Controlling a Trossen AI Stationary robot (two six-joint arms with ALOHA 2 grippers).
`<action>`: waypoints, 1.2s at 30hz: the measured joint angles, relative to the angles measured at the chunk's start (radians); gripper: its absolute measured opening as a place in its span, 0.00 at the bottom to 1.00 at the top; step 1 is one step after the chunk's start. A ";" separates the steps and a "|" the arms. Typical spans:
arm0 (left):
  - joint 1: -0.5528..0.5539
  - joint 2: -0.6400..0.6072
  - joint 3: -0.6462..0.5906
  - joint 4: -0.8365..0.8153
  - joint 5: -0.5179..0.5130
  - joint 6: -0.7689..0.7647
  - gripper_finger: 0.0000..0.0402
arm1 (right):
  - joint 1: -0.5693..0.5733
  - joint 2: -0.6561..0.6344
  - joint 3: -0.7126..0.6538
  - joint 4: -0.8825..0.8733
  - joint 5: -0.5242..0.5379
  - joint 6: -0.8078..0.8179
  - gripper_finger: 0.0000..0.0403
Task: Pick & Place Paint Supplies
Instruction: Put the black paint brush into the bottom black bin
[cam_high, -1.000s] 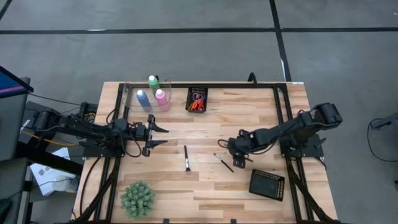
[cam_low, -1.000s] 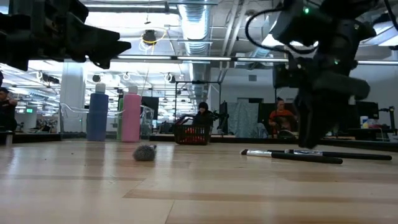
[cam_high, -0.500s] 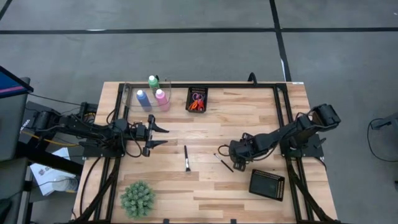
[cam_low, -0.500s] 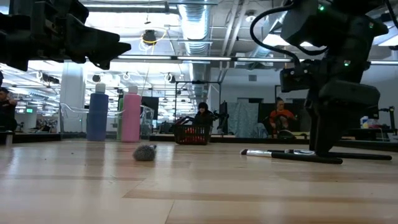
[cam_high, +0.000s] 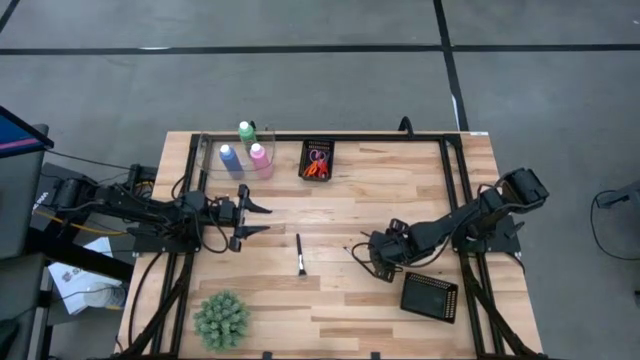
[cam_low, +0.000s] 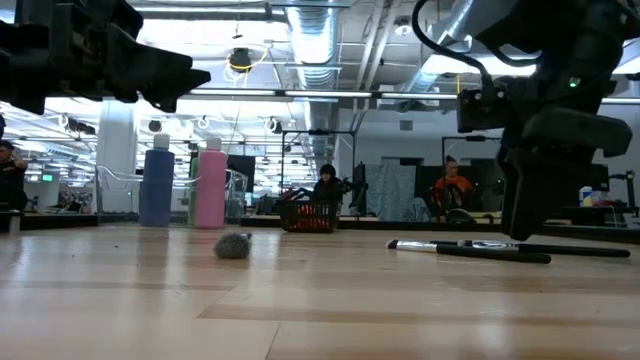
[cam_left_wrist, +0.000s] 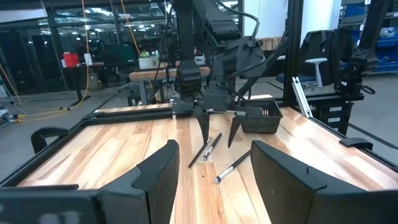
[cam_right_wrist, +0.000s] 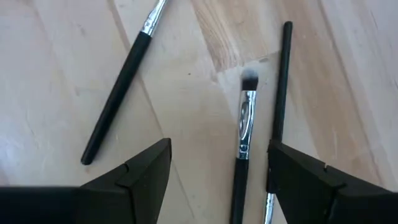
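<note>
My right gripper (cam_high: 373, 262) (cam_right_wrist: 217, 186) is open and points down over two thin dark-handled brushes (cam_right_wrist: 244, 140) lying flat on the table. One brush lies between its fingers, and the other brush (cam_right_wrist: 281, 87) runs beside one finger. A third brush (cam_high: 300, 255) (cam_right_wrist: 121, 93) lies apart to the left. My left gripper (cam_high: 252, 218) (cam_left_wrist: 214, 186) waits open above the table's left side. Blue (cam_high: 228, 157), pink (cam_high: 259, 155) and green (cam_high: 246, 130) bottles stand in a clear bin. Scissors (cam_high: 316, 168) lie in a small black mesh basket.
A black mesh tray (cam_high: 429, 296) lies flat near the right gripper, toward the near right corner. A spiky green plant (cam_high: 221, 320) stands at the near left. The clear bin (cam_high: 205, 150) and the mesh basket (cam_high: 318, 150) stand along the far edge. People sit in the room beyond.
My right gripper has moved toward the table's near edge and now stands over the two thin brushes, hiding most of them from above. The brushes and everything else have stayed in place.
</note>
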 joint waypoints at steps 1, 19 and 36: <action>0.000 0.000 0.000 -0.004 0.000 0.000 0.48 | 0.001 0.000 -0.003 0.000 0.000 0.008 0.62; 0.000 0.000 0.000 -0.008 0.000 0.000 0.48 | 0.001 0.070 -0.033 0.023 -0.006 -0.005 0.45; 0.000 0.000 0.000 -0.009 0.000 0.000 0.48 | -0.002 0.105 0.001 0.019 -0.014 -0.024 0.16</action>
